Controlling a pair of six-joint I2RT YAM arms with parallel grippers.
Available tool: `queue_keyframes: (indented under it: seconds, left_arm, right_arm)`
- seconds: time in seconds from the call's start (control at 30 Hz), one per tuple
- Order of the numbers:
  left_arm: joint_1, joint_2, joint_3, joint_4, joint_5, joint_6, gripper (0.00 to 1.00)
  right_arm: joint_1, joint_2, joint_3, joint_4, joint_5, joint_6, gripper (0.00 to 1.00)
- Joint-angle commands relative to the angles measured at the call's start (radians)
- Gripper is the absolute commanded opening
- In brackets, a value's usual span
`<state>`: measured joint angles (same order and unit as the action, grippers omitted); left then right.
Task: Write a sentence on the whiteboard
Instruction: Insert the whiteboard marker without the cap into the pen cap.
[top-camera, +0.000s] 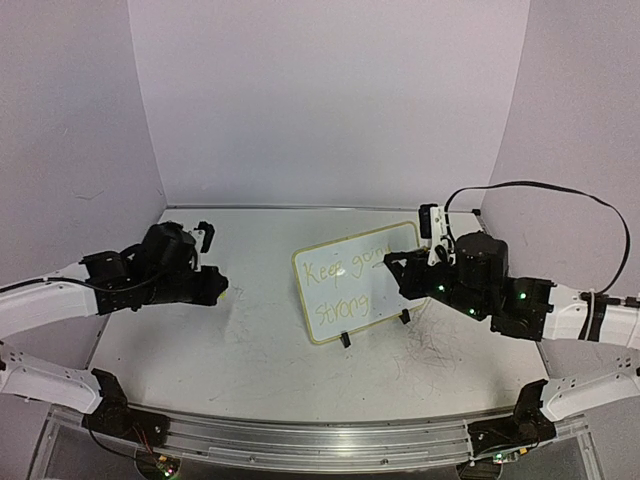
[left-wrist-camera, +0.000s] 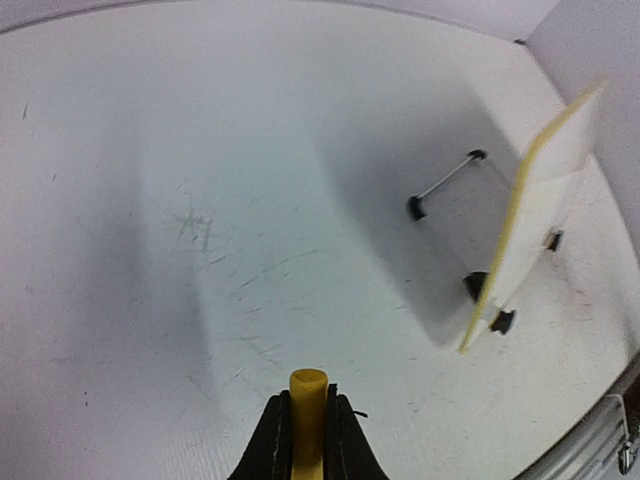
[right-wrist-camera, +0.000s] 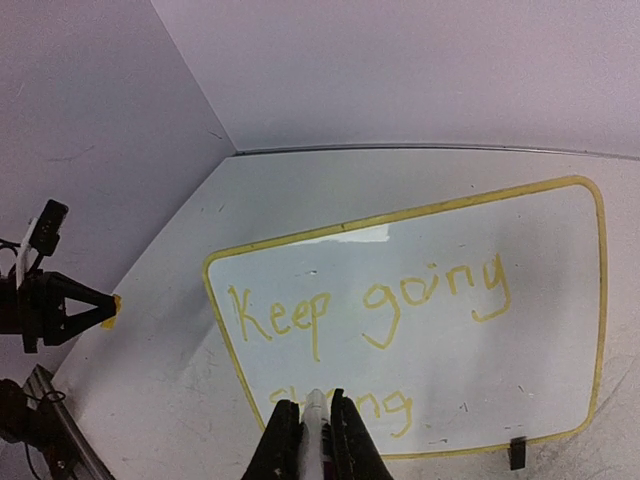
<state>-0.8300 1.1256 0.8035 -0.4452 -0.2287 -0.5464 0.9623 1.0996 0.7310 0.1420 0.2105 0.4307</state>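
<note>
The whiteboard stands tilted on black clip feet at mid-table. The sentence reads "Keep going strong" in pale yellow-green, on two lines. My right gripper is at the board's right edge, shut on a white marker. In the right wrist view the marker tip points at the board and covers part of "strong" under the sentence. My left gripper is left of the board, apart from it, shut on a yellow marker cap. The left wrist view shows the board edge-on.
The white tabletop is scuffed, with grey scribbles near the right arm. Pale walls close in the back and both sides. A metal rail runs along the near edge. A black cable loops above the right arm.
</note>
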Motion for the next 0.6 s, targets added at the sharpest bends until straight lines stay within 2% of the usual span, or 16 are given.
queue_keyframes:
  seconds: [0.0, 0.37, 0.57]
  left_arm:
    - [-0.014, -0.125, 0.014, 0.092, 0.128, 0.143, 0.0]
    - [-0.134, -0.212, 0.001, 0.201, 0.26, 0.219, 0.0]
    - [-0.245, -0.138, 0.064, 0.222, 0.3, 0.289, 0.0]
  right_arm:
    - [-0.006, -0.026, 0.082, -0.046, -0.083, 0.07, 0.0]
    - [-0.006, -0.032, 0.12, -0.056, -0.184, 0.081, 0.0]
    - [-0.005, -0.017, 0.175, -0.036, -0.259, 0.069, 0.0]
